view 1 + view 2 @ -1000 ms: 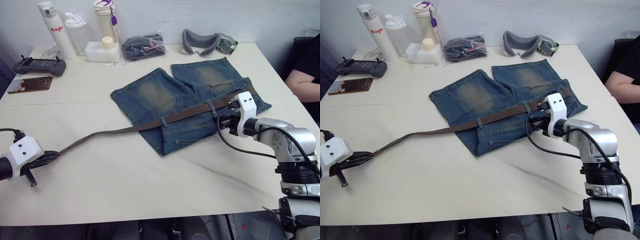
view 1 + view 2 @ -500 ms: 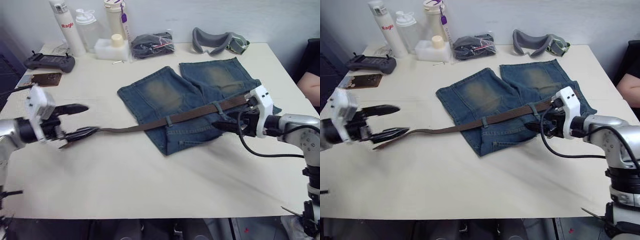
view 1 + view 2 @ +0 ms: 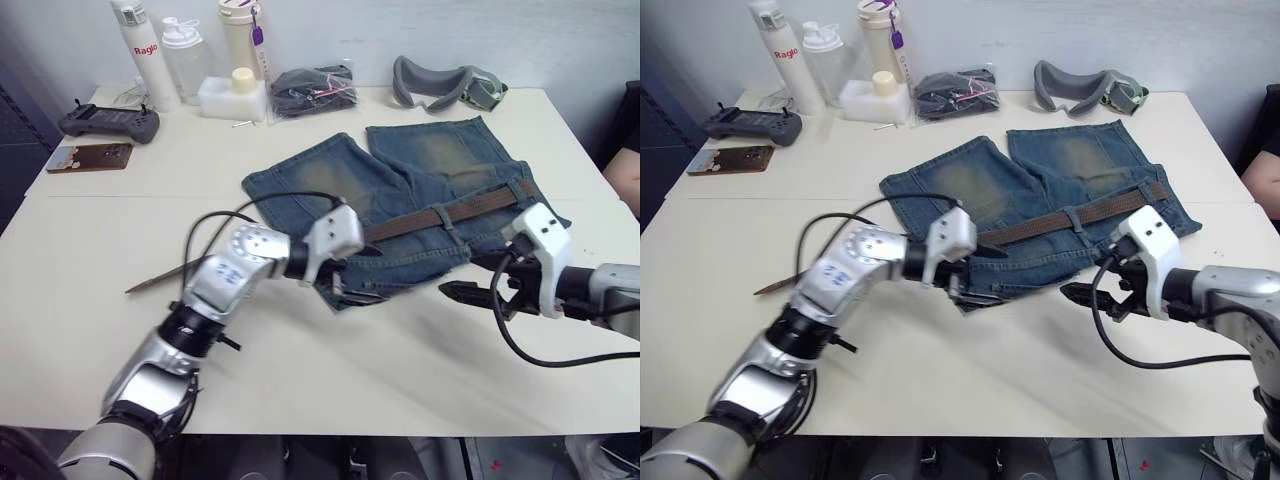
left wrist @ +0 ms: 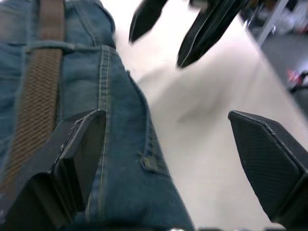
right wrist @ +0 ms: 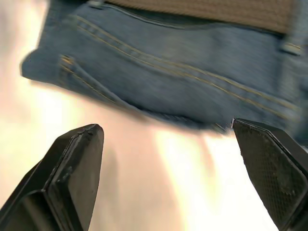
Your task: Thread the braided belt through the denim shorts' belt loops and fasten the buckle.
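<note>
Head view: denim shorts [image 3: 400, 190] lie flat mid-table, braided belt [image 3: 450, 212] along the waistband, its tail [image 3: 150, 283] trailing left on the table. My left gripper [image 4: 168, 144] is spread wide and empty at the hem; its wrist view shows the belt's woven texture and a belt loop [image 4: 48, 47]. Right gripper [image 5: 168, 163] is also spread and empty, near the shorts' right edge.

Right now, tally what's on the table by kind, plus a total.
Bottles: 3
Denim shorts: 1
Braided belt: 1
Goggles: 1
Black bundle in a clear bag: 1
Controller: 1
Phone: 1
White box: 1
Total: 10
</note>
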### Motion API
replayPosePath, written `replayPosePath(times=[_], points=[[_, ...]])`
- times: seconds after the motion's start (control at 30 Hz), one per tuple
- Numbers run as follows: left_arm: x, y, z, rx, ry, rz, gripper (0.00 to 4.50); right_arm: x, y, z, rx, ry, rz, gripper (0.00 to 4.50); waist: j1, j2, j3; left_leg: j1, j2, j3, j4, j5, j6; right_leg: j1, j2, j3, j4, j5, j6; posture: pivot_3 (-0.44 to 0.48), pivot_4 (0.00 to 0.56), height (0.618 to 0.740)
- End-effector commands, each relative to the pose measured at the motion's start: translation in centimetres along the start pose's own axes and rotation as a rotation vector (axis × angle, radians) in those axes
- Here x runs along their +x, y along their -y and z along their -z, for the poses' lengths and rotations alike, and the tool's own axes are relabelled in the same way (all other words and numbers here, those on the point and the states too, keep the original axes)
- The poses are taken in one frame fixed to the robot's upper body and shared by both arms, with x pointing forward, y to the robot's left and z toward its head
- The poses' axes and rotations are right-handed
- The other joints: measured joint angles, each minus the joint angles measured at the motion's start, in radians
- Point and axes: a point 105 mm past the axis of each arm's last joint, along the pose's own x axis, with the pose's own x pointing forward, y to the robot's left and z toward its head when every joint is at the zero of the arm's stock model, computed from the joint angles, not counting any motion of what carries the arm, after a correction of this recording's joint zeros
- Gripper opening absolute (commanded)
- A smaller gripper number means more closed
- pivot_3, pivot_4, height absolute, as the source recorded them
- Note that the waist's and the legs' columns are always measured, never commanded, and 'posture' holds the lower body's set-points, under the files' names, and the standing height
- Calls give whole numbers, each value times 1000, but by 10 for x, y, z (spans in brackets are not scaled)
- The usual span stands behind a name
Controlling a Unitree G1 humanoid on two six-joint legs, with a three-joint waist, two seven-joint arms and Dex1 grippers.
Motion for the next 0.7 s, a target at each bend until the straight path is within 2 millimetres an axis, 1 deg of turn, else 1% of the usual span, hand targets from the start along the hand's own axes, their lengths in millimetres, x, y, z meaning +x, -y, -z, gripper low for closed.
replayPosePath(times=[0.03,0.1,0.17,0.2,0.23,0.3,0.33,0.37,0.4,0.43,0.47,0.5,0.53,0.57,0.6,0.7], points=[[14,-5,15,97,-116,-23,4432,-13,2,-8,-43,38,78,4500,-3,0,0,-1,0,0,0,0,0,-1,0,0,0,0,0,0,150,656],[16,-7,22,86,-147,-37,4432,-16,4,-8,-41,42,104,4500,-3,0,0,0,0,0,-1,0,-1,-1,0,0,0,0,0,0,150,656],[7,-9,28,53,-175,-44,3894,-18,6,-9,-43,46,119,4500,-3,0,0,0,0,0,-1,1,-1,-1,0,0,0,0,0,0,150,656],[3,-9,30,41,-183,-45,3826,-18,7,-9,-44,47,123,4500,-3,0,0,0,0,0,-1,1,-1,-1,0,0,0,0,0,0,150,656],[-7,-13,33,37,-195,-62,3525,-17,8,-10,-46,50,126,4500,-3,0,0,0,0,0,-1,1,-2,0,0,0,0,0,0,0,150,656],[-31,-17,36,37,-210,-82,2754,-15,10,-12,-50,56,125,4500,-6,0,0,1,0,0,-1,3,-5,0,0,0,0,0,0,0,150,656],[-44,-16,35,42,-199,-74,2307,-13,10,-13,-54,57,121,4500,-10,0,0,1,1,0,-1,3,-6,0,0,1,0,0,0,0,150,656],[-51,-15,35,46,-188,-65,1757,-12,10,-14,-56,57,118,4500,-11,0,0,2,1,0,-2,4,-7,0,1,1,0,0,-1,0,150,656],[-64,-10,34,60,-151,-30,1494,-10,10,-15,-62,58,110,4500,-12,0,0,2,1,0,-3,5,-8,0,1,1,0,-1,-2,0,150,656],[-82,-7,35,54,-120,-5,1074,-6,9,-17,-65,66,101,4500,-14,0,0,2,1,0,-3,5,-9,0,1,1,0,-1,-2,0,150,656],[-94,-5,36,52,-100,11,605,-3,9,-19,-67,72,95,4500,-18,1,0,2,1,0,-3,5,-9,0,1,1,0,-1,-3,0,150,656],[-114,-13,43,13,-98,-37,133,2,7,-24,-66,89,77,4500,-18,1,0,2,1,0,-3,5,-9,-1,1,1,1,-2,-3,0,150,656],[-134,-20,54,8,-142,-78,43,7,3,-28,-68,104,51,4500,-19,1,0,2,1,0,-3,6,-9,0,1,1,1,-2,-4,0,150,656],[-151,-25,63,-1,-177,-107,43,11,1,-30,-70,113,31,4500,-20,1,0,2,1,0,-3,6,-10,-1,0,0,1,-2,-4,0,150,656],[-162,-27,69,-4,-200,-119,43,13,-1,-32,-72,118,18,4500,-21,1,0,2,1,0,-3,6,-10,-1,1,0,1,-2,-4,0,150,656],[-193,-42,79,-30,-203,-212,43,20,-2,-36,-65,132,0,4500,-19,0,0,1,1,0,-3,5,-8,-2,0,0,1,-2,-4,0,150,656]])
